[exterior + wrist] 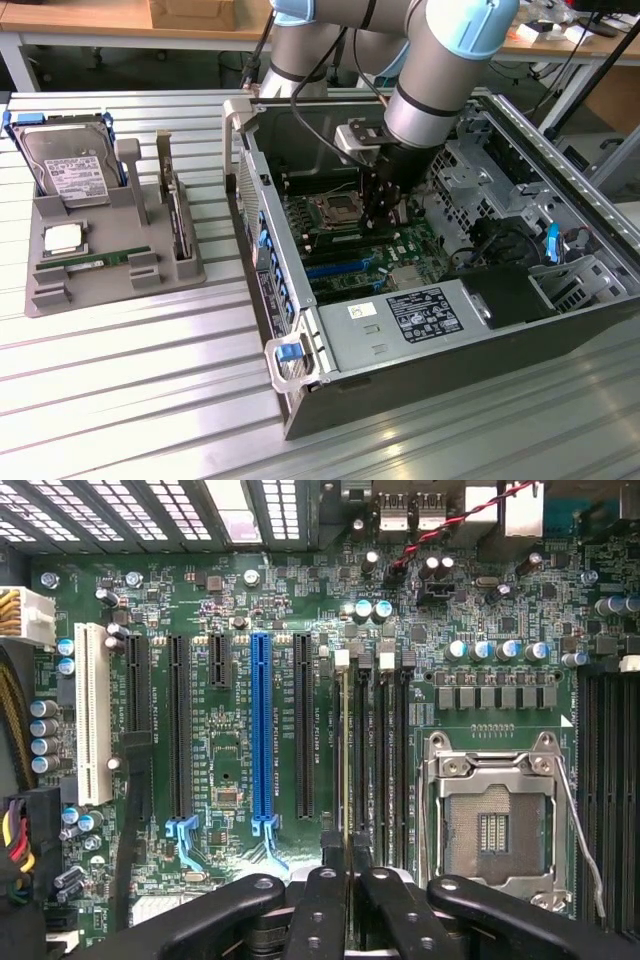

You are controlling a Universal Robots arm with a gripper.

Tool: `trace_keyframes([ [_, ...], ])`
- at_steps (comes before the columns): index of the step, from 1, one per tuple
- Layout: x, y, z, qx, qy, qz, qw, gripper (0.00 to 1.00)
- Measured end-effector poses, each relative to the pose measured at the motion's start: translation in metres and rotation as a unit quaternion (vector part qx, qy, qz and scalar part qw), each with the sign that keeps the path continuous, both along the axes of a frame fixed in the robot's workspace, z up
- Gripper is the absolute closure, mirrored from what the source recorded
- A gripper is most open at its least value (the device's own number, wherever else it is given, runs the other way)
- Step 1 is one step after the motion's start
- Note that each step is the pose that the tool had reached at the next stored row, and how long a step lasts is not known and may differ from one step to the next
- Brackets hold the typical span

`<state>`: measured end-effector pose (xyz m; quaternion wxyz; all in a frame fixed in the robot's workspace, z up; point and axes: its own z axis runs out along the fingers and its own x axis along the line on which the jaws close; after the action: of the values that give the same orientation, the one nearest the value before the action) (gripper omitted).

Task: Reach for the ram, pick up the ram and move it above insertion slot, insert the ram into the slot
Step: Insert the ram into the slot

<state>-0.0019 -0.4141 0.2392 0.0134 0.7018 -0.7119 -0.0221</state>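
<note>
My gripper reaches down inside the open computer case, over the motherboard. It is shut on the ram, seen edge-on as a thin pale line running away from the fingers. The ram lies lengthwise along the slot, at the outer edge of a bank of long black memory sockets beside the processor socket. The ram hides the slot itself, and I cannot tell whether it is seated or just above. In the exterior view the gripper hangs over the middle of the board.
The square metal processor socket sits close beside the memory bank. A bright blue socket and a white one lie further off. Outside the case, a grey tray holds a hard drive, a processor chip and another green stick.
</note>
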Motion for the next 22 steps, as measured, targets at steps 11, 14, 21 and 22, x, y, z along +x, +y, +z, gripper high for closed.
trace_keyframes([
  [11,-0.0006,0.0035,0.0001,0.0004,0.0,0.008,1.0,0.88],
  [14,-0.0016,0.0019,-0.0002,0.0004,0.0,0.008,1.0,0.88],
  [21,-0.0029,0.0018,-0.0045,0.0001,0.0004,0.008,1.0,0.88],
  [22,-0.0031,0.0016,-0.0048,0.0003,0.0004,0.009,1.0,0.88],
])
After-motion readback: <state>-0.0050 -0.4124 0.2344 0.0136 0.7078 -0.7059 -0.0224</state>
